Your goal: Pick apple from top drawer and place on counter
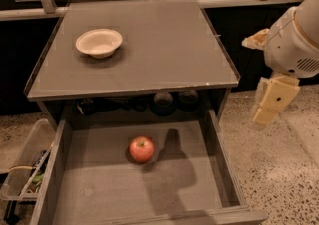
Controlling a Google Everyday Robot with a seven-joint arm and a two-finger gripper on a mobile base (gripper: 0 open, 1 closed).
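- Camera view: the arm [295, 44] is seen at the right edge of the frame, beside the cabinet and off its right side, with a rounded white joint held at about the height of the counter's front edge.
- The gripper [272, 100] is hung below that joint as a cream-coloured block, tilted down and to the left, over the speckled floor [279, 174] and well apart from the apple.
- The gripper is apart; nothing is seen held in it.
- The top drawer [94, 191] is pulled out towards the camera, and its flat bottom is exposed.
- The apple [141, 149] is found on the drawer bottom, near the middle and towards the back, touching no wall.
- A dark shadow [172, 164] is cast just right of the apple.
- 1 white bowl [98, 43] is set on the counter [164, 50], at its left side.
- A clear plastic bin [22, 162] is placed on the floor, just beside the drawer's left wall.
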